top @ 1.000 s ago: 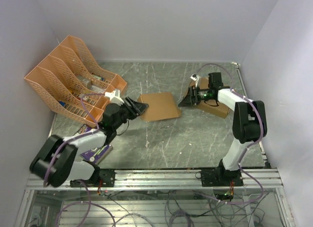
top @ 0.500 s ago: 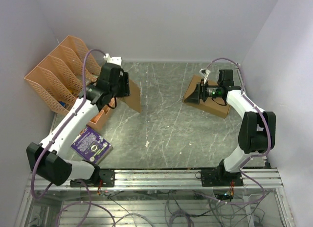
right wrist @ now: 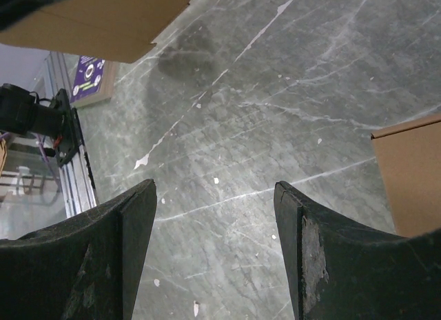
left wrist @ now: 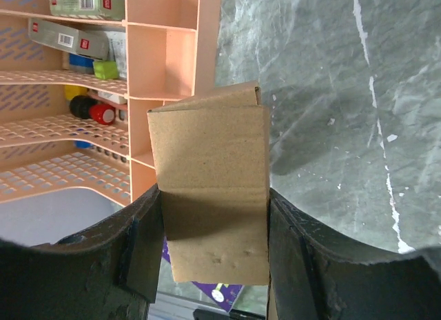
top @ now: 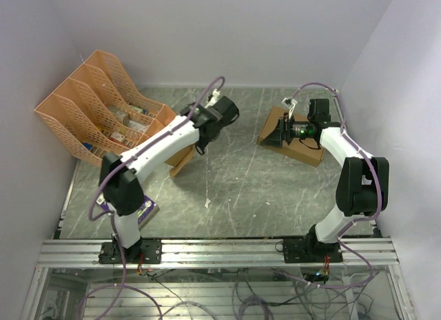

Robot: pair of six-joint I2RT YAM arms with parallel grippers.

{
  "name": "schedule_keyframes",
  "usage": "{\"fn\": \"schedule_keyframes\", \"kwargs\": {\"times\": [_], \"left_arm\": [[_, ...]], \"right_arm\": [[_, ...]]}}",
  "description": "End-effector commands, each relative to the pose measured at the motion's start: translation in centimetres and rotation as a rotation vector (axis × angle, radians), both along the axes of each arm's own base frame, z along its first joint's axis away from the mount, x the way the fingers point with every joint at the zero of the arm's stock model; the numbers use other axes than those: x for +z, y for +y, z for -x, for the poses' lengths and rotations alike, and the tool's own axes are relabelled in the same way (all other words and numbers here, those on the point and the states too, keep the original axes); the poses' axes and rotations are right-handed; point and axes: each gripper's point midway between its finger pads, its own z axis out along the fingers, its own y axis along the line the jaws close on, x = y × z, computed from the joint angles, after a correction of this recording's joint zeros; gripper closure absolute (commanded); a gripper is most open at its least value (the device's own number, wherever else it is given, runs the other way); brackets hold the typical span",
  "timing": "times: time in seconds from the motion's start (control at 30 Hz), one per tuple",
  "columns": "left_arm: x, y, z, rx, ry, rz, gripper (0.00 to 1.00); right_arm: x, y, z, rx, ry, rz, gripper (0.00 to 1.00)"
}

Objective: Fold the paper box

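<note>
Grey marbled counter (top: 241,189) between lilac walls.
The left tool (left wrist: 213,223) grips the paper box (left wrist: 210,161) above the counter beside the orange file rack (top: 96,110); the right tool (right wrist: 213,187) gapes empty near a larger cardboard box (top: 306,151).

Pale lilac walls (top: 227,30) enclosed a grey marbled tabletop (top: 234,189). An orange mesh file rack (top: 76,113) stood at its left.

2 arms (top: 158,144), 1 paper box (left wrist: 210,161), 1 carton (top: 306,153), 1 rack (top: 83,113)
</note>
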Motion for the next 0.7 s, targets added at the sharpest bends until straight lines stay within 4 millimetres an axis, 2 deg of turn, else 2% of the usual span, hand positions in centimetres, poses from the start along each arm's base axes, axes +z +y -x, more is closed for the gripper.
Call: {"fn": "schedule_keyframes", "kwargs": {"times": [0.0, 0.13, 0.2, 0.33, 0.43, 0.57, 0.67], "left_arm": [[1.2, 0.0, 0.3, 0.01, -0.041, -0.181, 0.56], [-0.6, -3.1, 0.7, -0.044, -0.034, -0.237, 0.55], [-2.1, -4.5, 0.9, -0.069, -0.016, -0.263, 0.55], [-5.4, -6.4, 1.2, -0.098, 0.02, -0.292, 0.54], [-6.4, -7.7, 1.3, -0.116, 0.028, -0.275, 0.52], [-7.4, -9.6, 2.1, -0.156, 0.04, -0.24, 0.28], [-8.7, -10.8, 2.8, -0.185, 0.085, -0.186, 0.21]], "right_arm": [[-0.4, -0.5, 0.2, 0.001, 0.017, -0.016, 0.31], [-0.5, -0.7, 0.2, 0.001, 0.023, -0.021, 0.31], [-0.6, -0.8, 0.2, 0.001, 0.027, -0.024, 0.31], [-0.5, -0.9, 0.2, 0.001, 0.027, -0.027, 0.31], [-0.6, -1.2, 0.1, -0.005, 0.026, -0.028, 0.31], [-0.6, -1.5, 0.1, -0.01, 0.029, -0.031, 0.31], [-0.5, -1.7, 0.1, -0.013, 0.029, -0.035, 0.31]]}}
